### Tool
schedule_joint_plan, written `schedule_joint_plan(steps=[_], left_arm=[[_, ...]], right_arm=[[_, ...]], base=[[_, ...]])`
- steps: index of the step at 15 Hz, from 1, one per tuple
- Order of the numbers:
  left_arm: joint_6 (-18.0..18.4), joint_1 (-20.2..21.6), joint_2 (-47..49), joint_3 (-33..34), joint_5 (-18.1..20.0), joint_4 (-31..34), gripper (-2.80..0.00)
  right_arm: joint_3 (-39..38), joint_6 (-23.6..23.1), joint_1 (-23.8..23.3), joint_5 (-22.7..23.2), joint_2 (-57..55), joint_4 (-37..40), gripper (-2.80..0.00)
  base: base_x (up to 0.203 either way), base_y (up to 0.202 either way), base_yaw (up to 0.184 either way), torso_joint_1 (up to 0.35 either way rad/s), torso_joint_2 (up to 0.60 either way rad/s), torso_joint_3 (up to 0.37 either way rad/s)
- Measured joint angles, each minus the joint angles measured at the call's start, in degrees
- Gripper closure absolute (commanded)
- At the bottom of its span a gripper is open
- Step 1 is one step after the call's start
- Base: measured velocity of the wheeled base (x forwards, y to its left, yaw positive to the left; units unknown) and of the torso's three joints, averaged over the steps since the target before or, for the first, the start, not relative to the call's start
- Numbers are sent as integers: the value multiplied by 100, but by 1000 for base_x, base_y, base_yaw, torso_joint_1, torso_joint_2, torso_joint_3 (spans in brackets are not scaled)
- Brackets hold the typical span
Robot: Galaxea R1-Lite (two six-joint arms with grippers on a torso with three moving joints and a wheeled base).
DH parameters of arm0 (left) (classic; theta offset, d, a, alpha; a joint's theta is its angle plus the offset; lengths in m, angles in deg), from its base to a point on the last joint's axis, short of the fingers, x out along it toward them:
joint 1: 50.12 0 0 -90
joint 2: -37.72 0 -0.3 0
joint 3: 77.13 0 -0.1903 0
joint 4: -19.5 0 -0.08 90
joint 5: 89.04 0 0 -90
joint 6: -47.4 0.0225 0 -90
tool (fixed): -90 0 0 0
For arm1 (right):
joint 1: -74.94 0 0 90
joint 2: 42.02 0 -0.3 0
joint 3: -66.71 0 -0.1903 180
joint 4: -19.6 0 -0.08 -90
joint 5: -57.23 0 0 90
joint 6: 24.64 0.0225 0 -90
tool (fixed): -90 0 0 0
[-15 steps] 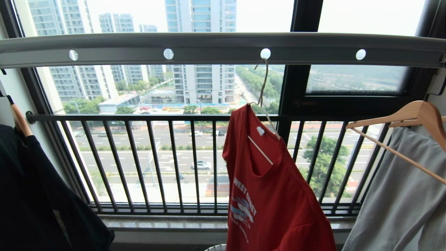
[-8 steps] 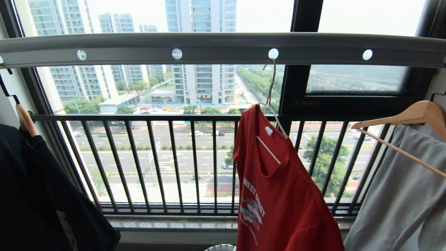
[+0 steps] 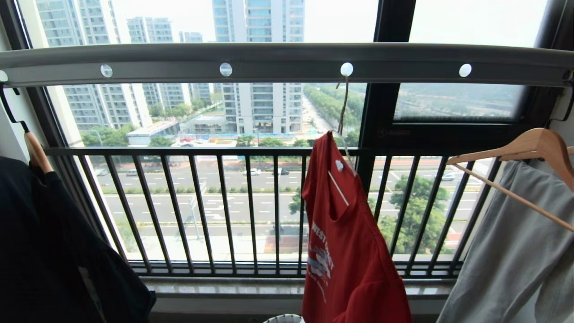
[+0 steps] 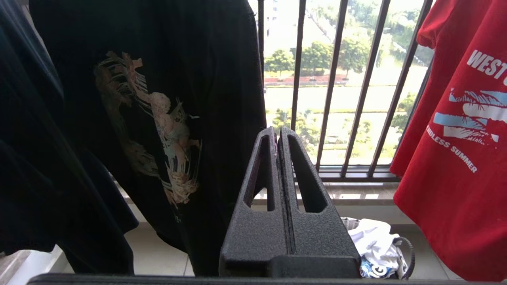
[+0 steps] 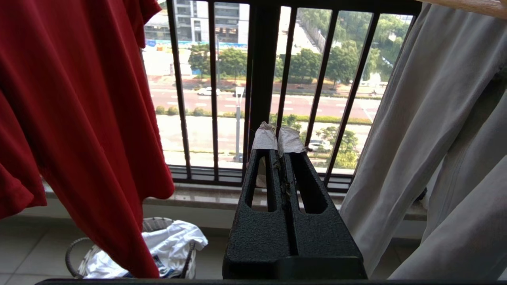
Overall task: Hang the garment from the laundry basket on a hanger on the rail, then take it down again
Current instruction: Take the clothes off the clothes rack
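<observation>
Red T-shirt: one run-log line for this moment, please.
red T-shirt: on wire hanger, hooked in rail | left end effector: shut, empty | right end effector: shut, empty

A high-rise apartment's laundry balcony: a perforated grey drying rail point(image 3: 287, 63) carries hung T-shirts on hangers, a black barred railing point(image 3: 251, 211) guards a tall window over towers and a wide road far below, and a laundry basket point(image 5: 130, 253) sits on the tiled floor point(image 5: 23, 245).

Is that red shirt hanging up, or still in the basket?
Hanging: the red shirt drapes from a thin hanger hooked into a hole in the grey rail.
</observation>
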State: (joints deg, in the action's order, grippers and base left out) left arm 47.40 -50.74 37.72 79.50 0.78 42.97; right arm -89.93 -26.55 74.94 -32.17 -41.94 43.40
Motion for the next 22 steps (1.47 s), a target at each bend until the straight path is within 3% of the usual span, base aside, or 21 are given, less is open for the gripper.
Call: schedule_joint_plan(steps=[22], left_arm=[[0, 0, 0, 0, 2, 0, 0]], right_arm=[[1, 0, 0, 0, 0, 0, 0]], base=[[0, 0, 0, 0, 0, 0]])
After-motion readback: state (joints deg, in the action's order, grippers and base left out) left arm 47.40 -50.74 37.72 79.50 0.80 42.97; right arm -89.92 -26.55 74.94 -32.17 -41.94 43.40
